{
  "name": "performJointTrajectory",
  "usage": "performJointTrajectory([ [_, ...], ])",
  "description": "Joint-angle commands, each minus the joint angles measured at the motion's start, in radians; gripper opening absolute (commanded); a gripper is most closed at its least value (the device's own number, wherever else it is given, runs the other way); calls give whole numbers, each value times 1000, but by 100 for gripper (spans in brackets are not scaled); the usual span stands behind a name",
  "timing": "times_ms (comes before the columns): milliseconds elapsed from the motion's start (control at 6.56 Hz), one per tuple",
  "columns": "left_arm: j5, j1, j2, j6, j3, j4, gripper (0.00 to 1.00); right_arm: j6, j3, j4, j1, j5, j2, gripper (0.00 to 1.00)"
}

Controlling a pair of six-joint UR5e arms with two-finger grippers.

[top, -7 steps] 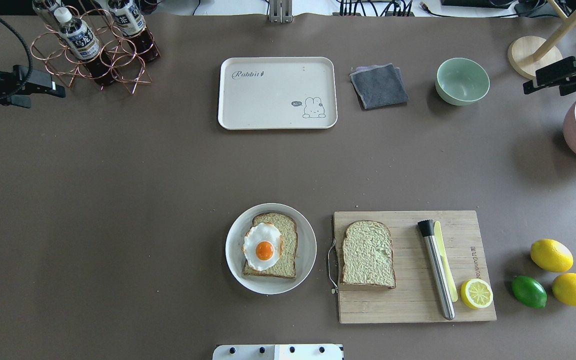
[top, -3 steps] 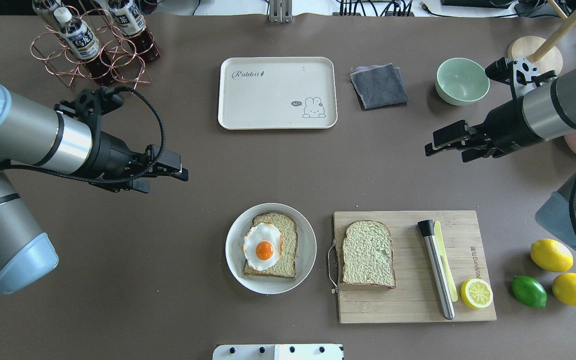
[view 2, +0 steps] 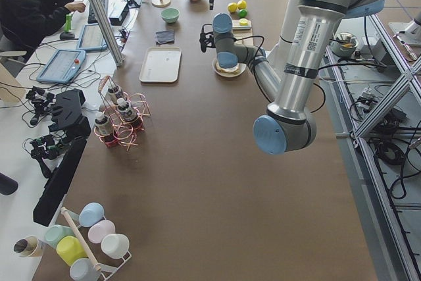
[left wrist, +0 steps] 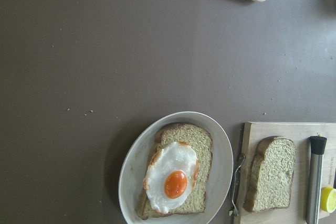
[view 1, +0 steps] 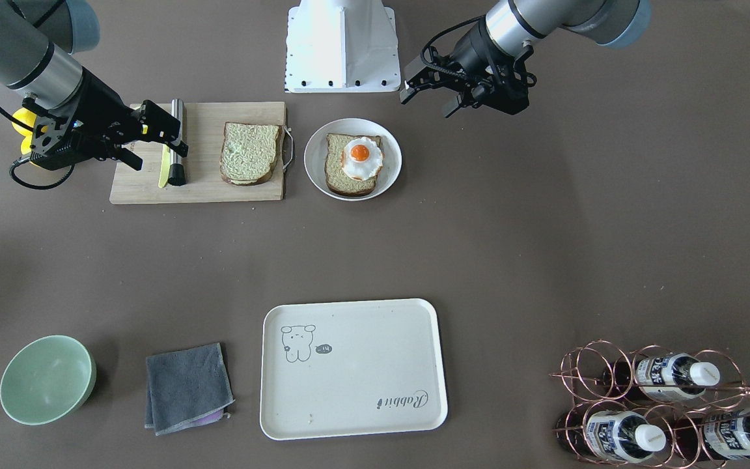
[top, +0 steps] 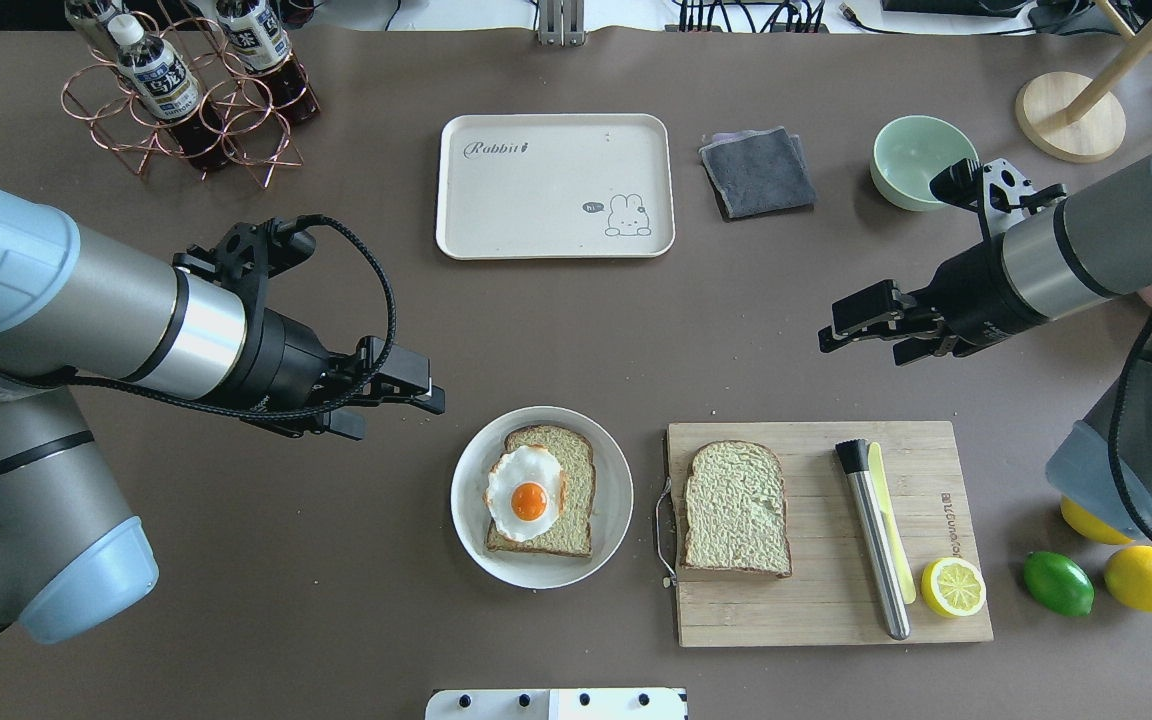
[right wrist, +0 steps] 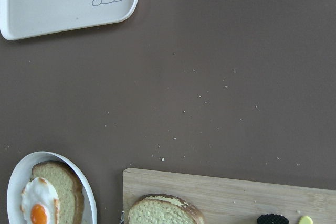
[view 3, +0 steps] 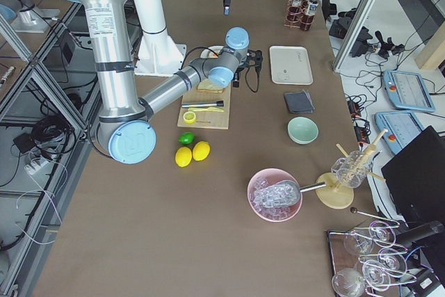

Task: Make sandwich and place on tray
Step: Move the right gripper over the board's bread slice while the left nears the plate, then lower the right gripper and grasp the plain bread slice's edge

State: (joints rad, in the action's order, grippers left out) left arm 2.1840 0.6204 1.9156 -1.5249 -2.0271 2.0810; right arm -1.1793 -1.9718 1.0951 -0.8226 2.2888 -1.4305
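Brown tabletop [top: 576, 330], left fingers [top: 411, 380] apart and empty, right fingers [top: 861, 310] apart and empty

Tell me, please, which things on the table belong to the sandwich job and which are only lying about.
For the job:
- bread slice with the egg on it, on the plate
- second bread slice on the cutting board
- tray

Lying about:
- bowl
- cloth
- bottle rack
- metal stick
- half lemon
- whole lemons
- lime

Probably robotics lab, aluminium framing [view 2: 100, 14], teach pendants [view 3: 409, 91], person [view 2: 29, 8] at desk
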Motion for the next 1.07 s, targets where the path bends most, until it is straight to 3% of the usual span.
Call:
performJointTrajectory([
  [0,-3,-7,29,-49,-2,1,98,-13,-5,-1,124,-104,2,100],
  [457,-7,-8,42,-49,2,-1,98,-11,-10,-1,279,-234,-1,100],
  [914,-12,-10,40,-49,11,-1,98,-10,1,-1,304,-249,-21,100],
])
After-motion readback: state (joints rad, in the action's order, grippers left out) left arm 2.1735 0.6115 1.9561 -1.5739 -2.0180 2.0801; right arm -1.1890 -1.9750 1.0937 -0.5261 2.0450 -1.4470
